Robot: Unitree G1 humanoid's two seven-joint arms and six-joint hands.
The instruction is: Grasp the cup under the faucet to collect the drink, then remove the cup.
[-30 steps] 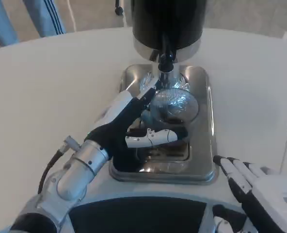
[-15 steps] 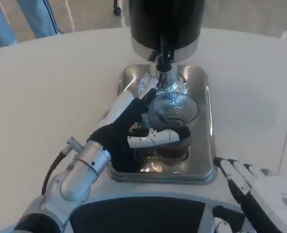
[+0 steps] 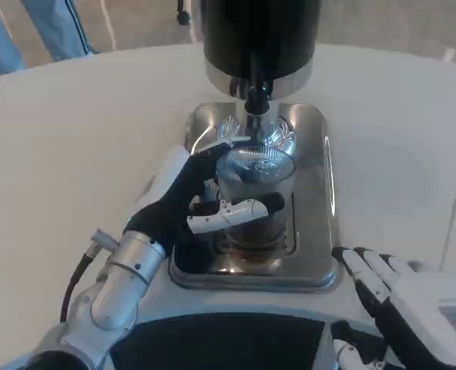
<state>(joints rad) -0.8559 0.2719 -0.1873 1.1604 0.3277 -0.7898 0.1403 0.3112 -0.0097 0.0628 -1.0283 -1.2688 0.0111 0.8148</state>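
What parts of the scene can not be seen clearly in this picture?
- Dispenser top: cut off by the upper edge, head view.
- Cup lower wall: hidden behind the left hand fingers.
- Right hand: cut off by the lower right corner.
- Liquid flow from the faucet: too small to tell.

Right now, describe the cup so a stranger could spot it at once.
Find the black dispenser at the table's far edge; a steel tray sits below it. The cup stands on that tray under the faucet, clear, gripped by the left hand.
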